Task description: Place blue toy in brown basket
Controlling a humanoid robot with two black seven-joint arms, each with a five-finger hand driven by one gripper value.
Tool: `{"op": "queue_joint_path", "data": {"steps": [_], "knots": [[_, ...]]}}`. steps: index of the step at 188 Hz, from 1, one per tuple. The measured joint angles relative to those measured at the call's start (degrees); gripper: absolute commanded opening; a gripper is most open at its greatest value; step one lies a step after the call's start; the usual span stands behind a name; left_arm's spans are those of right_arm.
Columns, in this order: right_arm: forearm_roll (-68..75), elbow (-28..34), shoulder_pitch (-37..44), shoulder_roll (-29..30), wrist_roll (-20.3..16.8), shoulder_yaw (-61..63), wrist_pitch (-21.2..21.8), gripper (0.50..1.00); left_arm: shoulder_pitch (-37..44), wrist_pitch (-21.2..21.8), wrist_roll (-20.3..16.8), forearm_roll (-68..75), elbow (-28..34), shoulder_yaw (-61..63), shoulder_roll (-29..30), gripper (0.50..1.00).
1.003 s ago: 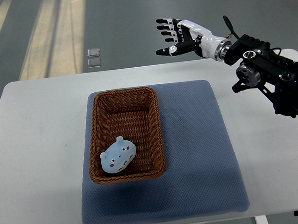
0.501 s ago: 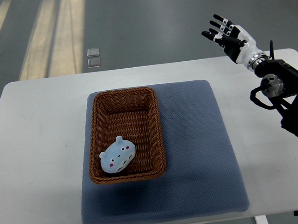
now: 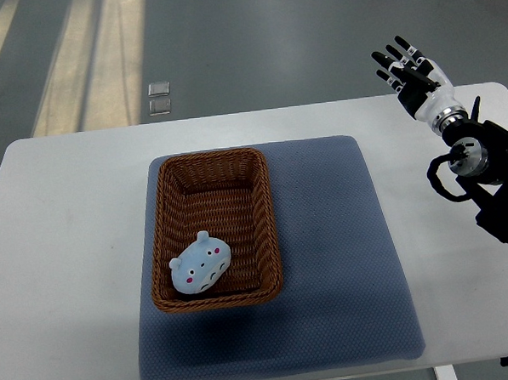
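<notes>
The white table (image 3: 68, 217) takes up most of what I can see, and everything else is best placed against the brown basket (image 3: 215, 229) sitting on it. Under the basket lies a blue-grey mat (image 3: 343, 262), which spreads well out past the basket's right side and its near end.

The basket itself is a long woven wicker tray, standing flat, on the left part of the mat. Its far half is bare weave.

Off to the basket's right and further back, well apart from it, the right hand (image 3: 411, 73) is raised at the table's far right corner. Its black-tipped fingers are spread wide and it holds nothing. Its dark arm (image 3: 483, 165) runs out toward the right edge. No left arm shows anywhere.

The blue toy (image 3: 202, 262), a small round plush with pink spots, lies inside the basket at its near left corner, resting against the wall there.

To my eye the job looks finished: the toy is in, the hand is empty and clear, and nothing seems left to do.
</notes>
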Motion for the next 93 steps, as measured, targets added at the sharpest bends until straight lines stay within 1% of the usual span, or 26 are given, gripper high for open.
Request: {"op": "queue_joint_path", "data": {"steps": [75, 93], "knots": [[0.0, -0.1, -1.7, 1.6, 0.6, -0.1, -0.5, 0.911, 0.0, 0.0, 0.0, 0.0, 0.0, 0.0, 0.0, 1.0], [0.0, -0.2, -1.9, 1.8, 1.7, -0.1, -1.4, 0.911, 0.0, 0.0, 0.0, 0.0, 0.0, 0.0, 0.0, 1.0]]}}
